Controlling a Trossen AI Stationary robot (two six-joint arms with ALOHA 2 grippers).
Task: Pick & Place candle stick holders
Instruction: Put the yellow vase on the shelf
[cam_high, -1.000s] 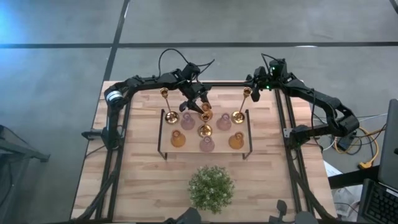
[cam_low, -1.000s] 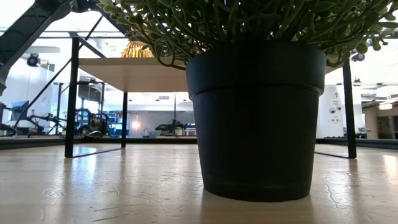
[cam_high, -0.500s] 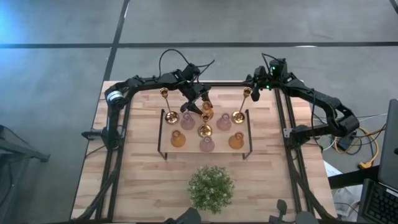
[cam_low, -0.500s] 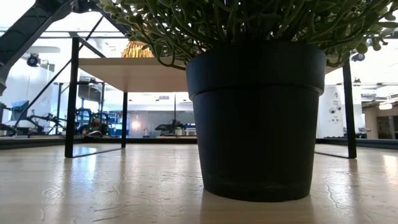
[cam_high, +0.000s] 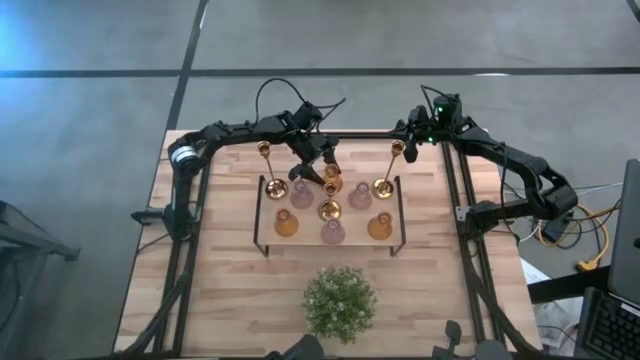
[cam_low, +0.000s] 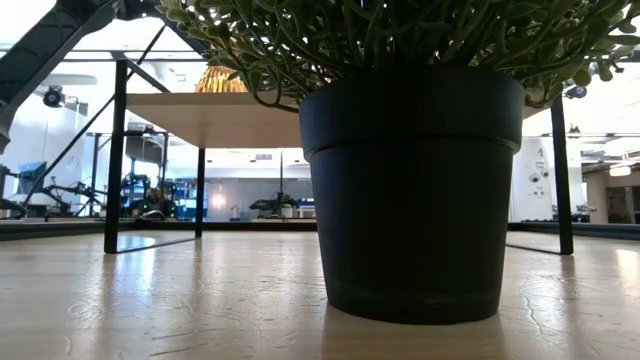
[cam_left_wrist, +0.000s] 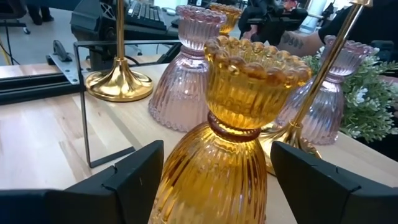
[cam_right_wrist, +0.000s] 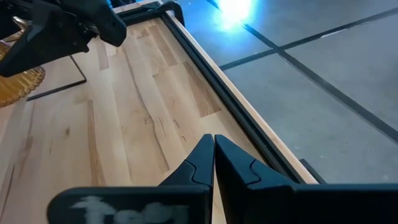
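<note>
Fingers of my left gripper are now standing spread either side of the amber holder, having widened off it. Holder is sitting on the raised shelf, at its 12 o'clock edge; placement looks done. Right gripper is waiting shut.

Brass sticks: 3; pink glass holders: 3; amber glass holders: 3; plant: 1

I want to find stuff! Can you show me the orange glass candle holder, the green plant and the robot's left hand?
Orange glass candle holder (cam_left_wrist: 217, 162): left wrist view, ribbed body.
Green plant (cam_high: 339, 302): high view, leafy top.
Left hand (cam_left_wrist: 211, 180): left wrist view, midway between its open fingers.
</note>
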